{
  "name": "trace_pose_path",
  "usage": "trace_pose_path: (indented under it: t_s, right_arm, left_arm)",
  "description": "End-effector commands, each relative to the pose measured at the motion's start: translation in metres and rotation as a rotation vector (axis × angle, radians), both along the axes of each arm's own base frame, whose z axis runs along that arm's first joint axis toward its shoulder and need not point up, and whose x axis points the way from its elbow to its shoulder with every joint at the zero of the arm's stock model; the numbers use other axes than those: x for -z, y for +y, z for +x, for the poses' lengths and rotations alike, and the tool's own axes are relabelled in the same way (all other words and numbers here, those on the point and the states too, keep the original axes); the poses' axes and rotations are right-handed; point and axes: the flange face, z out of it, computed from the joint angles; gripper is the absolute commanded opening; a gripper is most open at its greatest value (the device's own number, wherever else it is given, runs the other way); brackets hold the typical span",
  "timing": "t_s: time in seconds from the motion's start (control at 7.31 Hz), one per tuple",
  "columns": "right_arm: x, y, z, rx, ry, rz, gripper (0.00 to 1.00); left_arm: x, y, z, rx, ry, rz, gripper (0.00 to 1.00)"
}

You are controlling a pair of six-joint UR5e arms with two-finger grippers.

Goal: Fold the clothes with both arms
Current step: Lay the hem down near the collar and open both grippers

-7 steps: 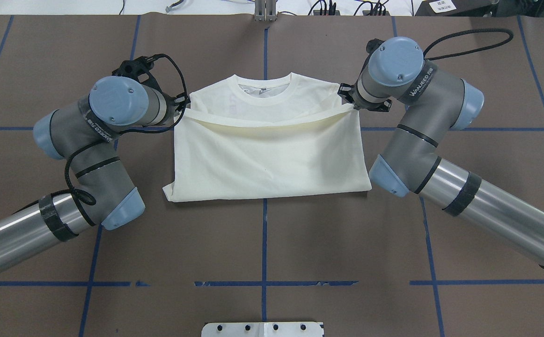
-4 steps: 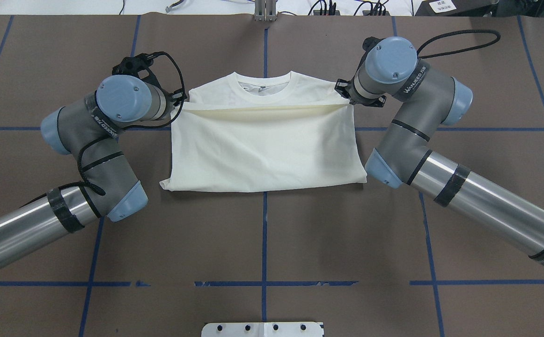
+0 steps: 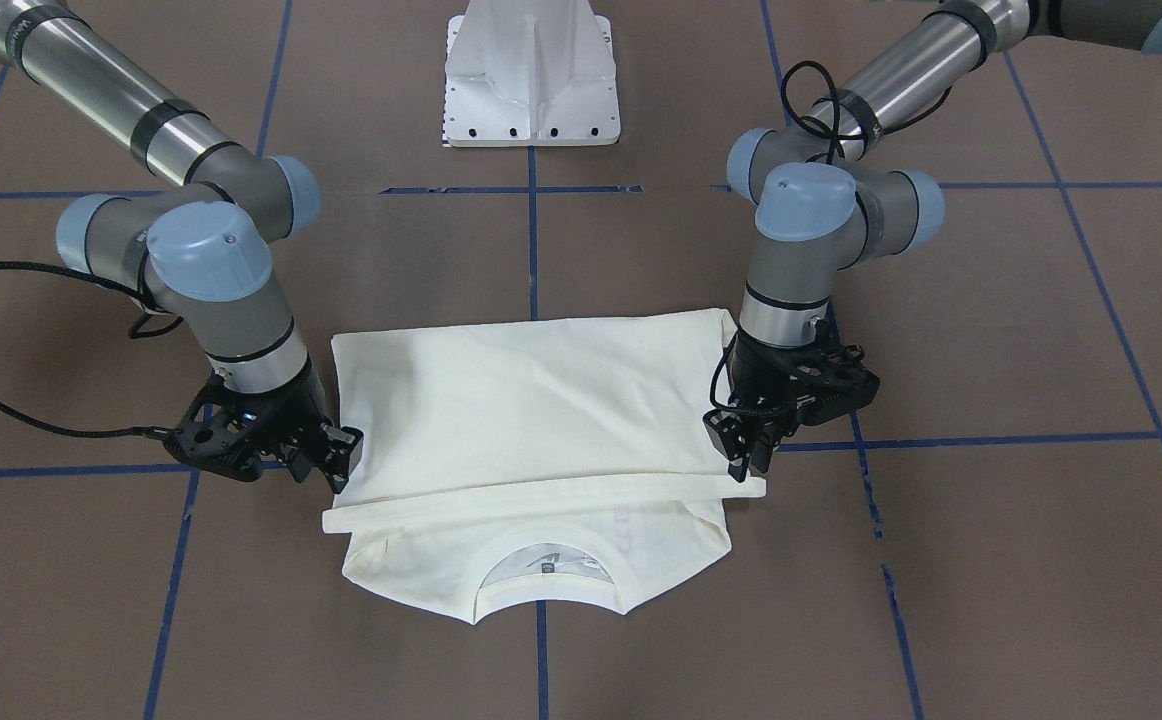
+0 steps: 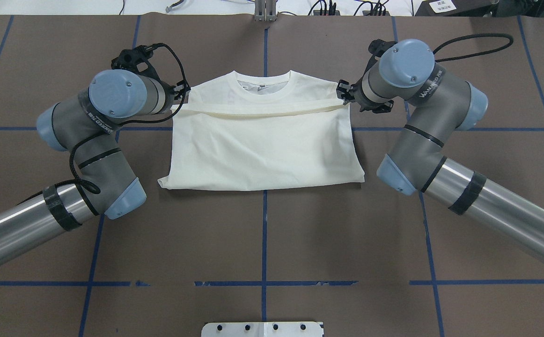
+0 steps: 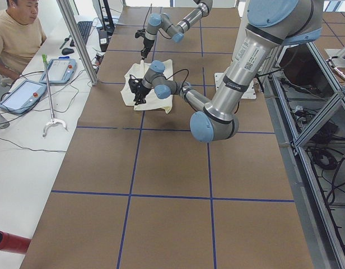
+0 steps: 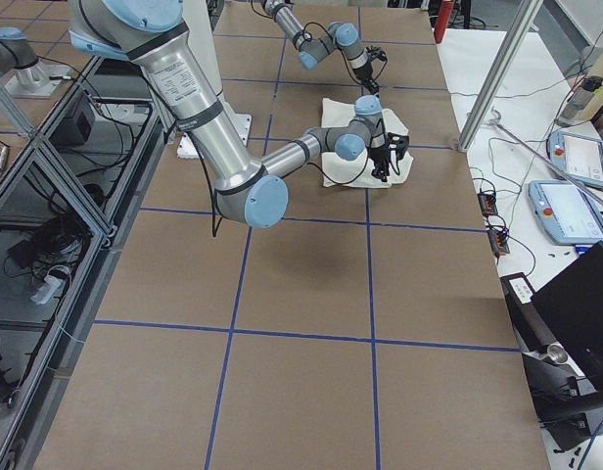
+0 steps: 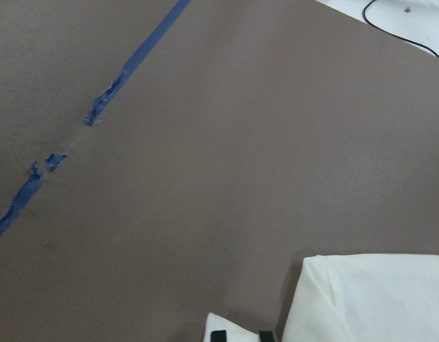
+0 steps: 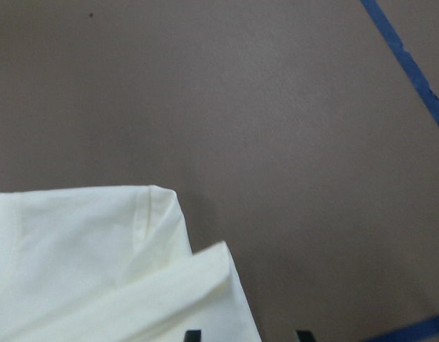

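Note:
The cream-white shirt [image 4: 262, 150] lies folded in half on the brown table, ribbed collar [image 4: 263, 91] at the far side and the print hidden. Its doubled-over hem runs as a taut line just short of the collar. My left gripper [image 4: 180, 104] is opening at the hem's left corner and my right gripper [image 4: 347, 99] is opening at its right corner. In the front-facing view the shirt [image 3: 521, 400] lies between the left gripper [image 3: 744, 462] and the right gripper [image 3: 339, 468], both low over the table. Each wrist view shows a cloth corner [image 7: 230, 326] [image 8: 205, 292] between black fingertips.
The white pedestal base [image 3: 531, 80] stands at the robot's side of the table. Blue tape lines [image 4: 265, 238] cross the brown surface. A person [image 5: 15, 33] sits at a side table with tablets [image 5: 60, 70] beyond the shirt's far edge.
The left gripper has moved farther toward the collar. The sagging fold has flattened into a thin, taut line and the fold's near edge has shifted away from the robot.

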Motion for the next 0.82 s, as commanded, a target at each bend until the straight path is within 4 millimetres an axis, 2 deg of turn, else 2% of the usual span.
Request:
trace_pose_path:
  t_s: [0.0, 0.14, 0.27, 0.55, 0.68]
  right_arm:
    - [-0.004, 0.076, 0.030, 0.036, -0.087, -0.052, 0.75]
    - [-0.019, 0.108, 0.009, 0.033, -0.098, -0.121, 0.75]
    - [-0.017, 0.118, 0.001, -0.012, -0.121, -0.169, 0.77]
    - [-0.032, 0.143, -0.019, -0.055, -0.109, -0.228, 0.77]
    - [-0.031, 0.144, -0.020, -0.071, -0.116, -0.246, 0.77]
  left_arm:
    - [0.011, 0.015, -0.031, -0.032, 0.071, 0.016, 0.51]
    - [0.010, 0.022, -0.036, -0.035, 0.083, 0.026, 0.51]
    - [0.009, 0.023, -0.036, -0.034, 0.082, 0.027, 0.51]
    - [0.011, 0.024, -0.036, -0.034, 0.088, 0.035, 0.53]
    - [0.014, 0.026, -0.036, -0.033, 0.091, 0.040, 0.53]
